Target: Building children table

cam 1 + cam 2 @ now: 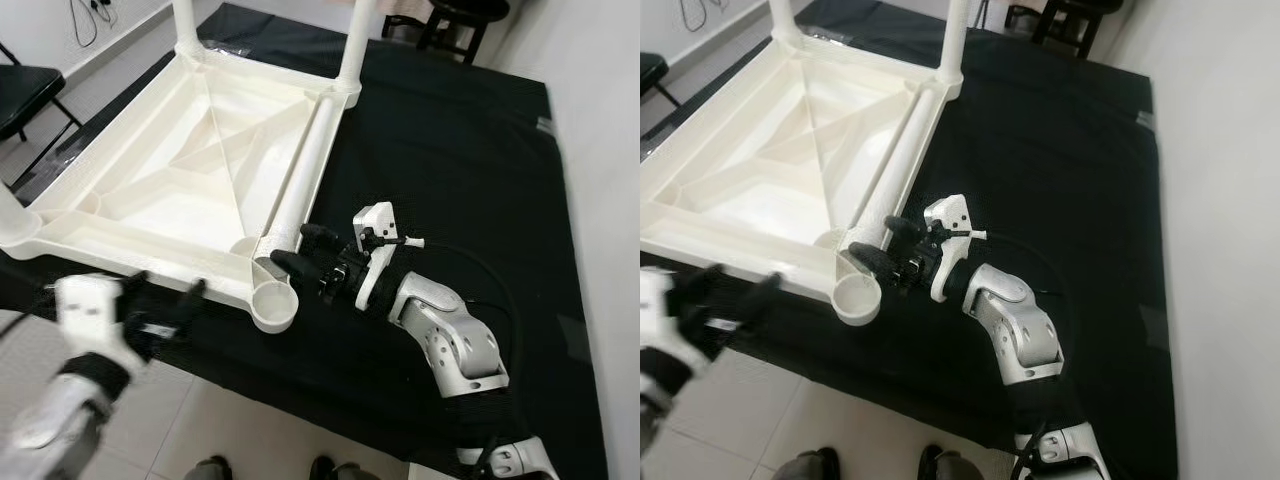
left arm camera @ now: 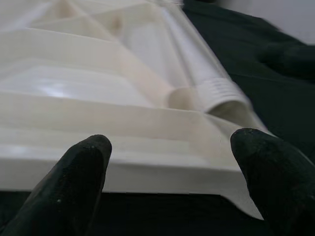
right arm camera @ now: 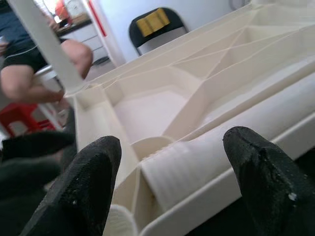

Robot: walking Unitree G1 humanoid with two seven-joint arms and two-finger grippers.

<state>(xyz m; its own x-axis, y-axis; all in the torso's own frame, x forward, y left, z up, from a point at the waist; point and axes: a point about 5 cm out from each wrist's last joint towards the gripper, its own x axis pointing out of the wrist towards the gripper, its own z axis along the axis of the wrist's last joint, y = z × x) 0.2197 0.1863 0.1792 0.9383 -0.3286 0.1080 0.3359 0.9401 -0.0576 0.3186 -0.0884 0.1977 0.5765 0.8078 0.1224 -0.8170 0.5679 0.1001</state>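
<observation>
White tabletop (image 1: 150,180) upturned, loose leg (image 1: 300,170) inside | both pincers (image 1: 165,300) (image 1: 290,250) open

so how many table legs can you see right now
4: three legs stand upright in the corner sockets, and one loose leg lies along the upturned table's right edge.

The white plastic children table (image 1: 190,170) lies upside down on a black cloth (image 1: 460,150) covering a work table. A loose white leg (image 1: 300,180) lies along its right side. The right end effector (image 1: 300,250), fingers spread, is at the leg's near end, beside the corner socket (image 1: 273,305). The left end effector (image 1: 165,300), fingers apart, sits against the table's near edge.
</observation>
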